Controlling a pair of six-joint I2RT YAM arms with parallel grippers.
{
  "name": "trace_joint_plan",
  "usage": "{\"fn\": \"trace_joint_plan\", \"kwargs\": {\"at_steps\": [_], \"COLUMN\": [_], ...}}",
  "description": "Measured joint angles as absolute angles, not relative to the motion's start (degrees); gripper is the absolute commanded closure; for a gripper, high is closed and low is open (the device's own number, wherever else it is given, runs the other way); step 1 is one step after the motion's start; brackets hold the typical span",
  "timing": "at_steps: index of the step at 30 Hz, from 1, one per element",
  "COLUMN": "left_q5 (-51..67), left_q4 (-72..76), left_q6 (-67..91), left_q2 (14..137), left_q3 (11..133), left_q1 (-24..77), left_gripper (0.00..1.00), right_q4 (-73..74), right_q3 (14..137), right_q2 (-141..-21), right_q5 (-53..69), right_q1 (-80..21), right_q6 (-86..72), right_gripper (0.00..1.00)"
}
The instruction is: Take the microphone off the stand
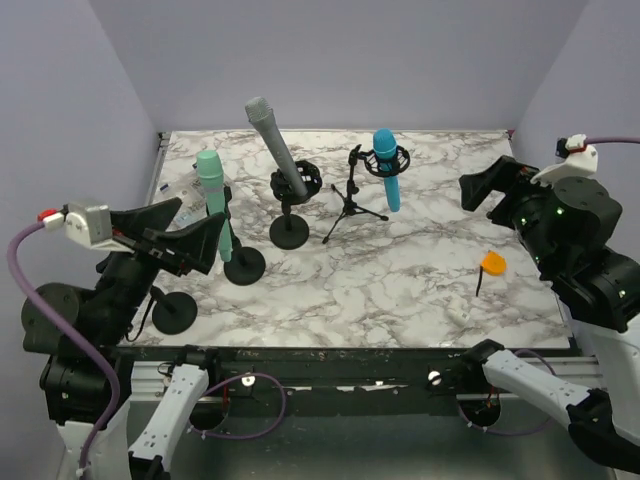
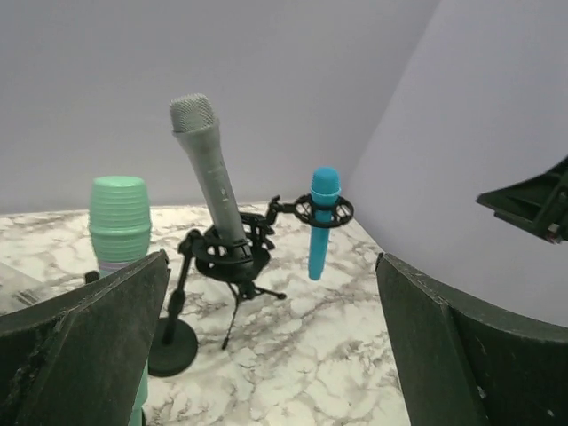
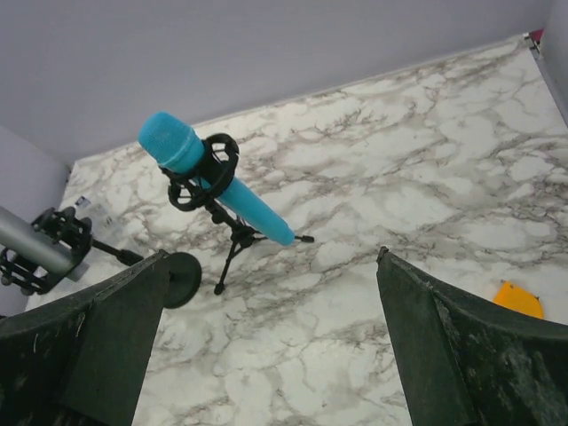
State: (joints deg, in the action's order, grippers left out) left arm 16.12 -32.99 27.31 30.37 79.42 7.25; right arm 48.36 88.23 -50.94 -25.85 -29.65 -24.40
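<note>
**A:** ok so where are the claws at? near side first pls

**B:** the left claw (image 1: 208,240) hangs over the near-left part of the surface (image 1: 400,290), jaws spread wide, nothing in them. The right claw (image 1: 478,192) is up over the right side, also released and empty.

**A:** anything else close up?

**B:** a black round base (image 1: 172,310) at the near-left corner, partly hidden by the left arm. Also a little orange piece (image 1: 492,263) lying on the marble near the right edge.

**A:** and the mics?

**B:** three, all sitting in their stands. The green microphone (image 1: 213,195) is nearest, on the left, roughly upright on a round-base stand (image 1: 244,265). It's just beside the left claw's fingertips from above, can't tell if they touch. Farther back, around the middle, the gray microphone (image 1: 277,145) sits tilted in a shock mount (image 1: 300,180), head toward the left. Right of that, the blue microphone (image 1: 388,170) hangs head-up in a ring mount on a small tripod (image 1: 350,212). In the right wrist view it shows between that claw's two fingers, well apart from them.
</note>
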Motion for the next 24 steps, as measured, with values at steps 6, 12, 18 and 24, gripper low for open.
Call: {"fn": "trace_joint_plan", "kwargs": {"at_steps": [6, 12, 18, 24], "left_q5": [24.8, 34.5, 35.4, 34.3], "left_q4": [-28.8, -18.0, -13.2, -6.4], "left_q6": [30.3, 38.0, 36.0, 26.1], "left_q2": [35.3, 41.7, 50.0, 51.4], "left_q3": [77.5, 77.0, 79.1, 71.6], "left_q1": [7.2, 7.8, 16.7, 21.4], "left_gripper": [0.01, 0.01, 0.01, 0.01], "right_q4": [50.3, 50.7, 48.8, 42.5], "right_q3": [84.0, 77.2, 71.6, 70.4], "right_q2": [-53.7, -55.4, -57.6, -62.7], "right_q5": [-23.3, -18.3, -12.1, -8.9], "right_q1": [-29.6, -29.7, -29.7, -29.7], "right_q6": [-24.9, -26.3, -26.3, -22.8], "right_gripper": [0.00, 0.00, 0.00, 0.00]}}
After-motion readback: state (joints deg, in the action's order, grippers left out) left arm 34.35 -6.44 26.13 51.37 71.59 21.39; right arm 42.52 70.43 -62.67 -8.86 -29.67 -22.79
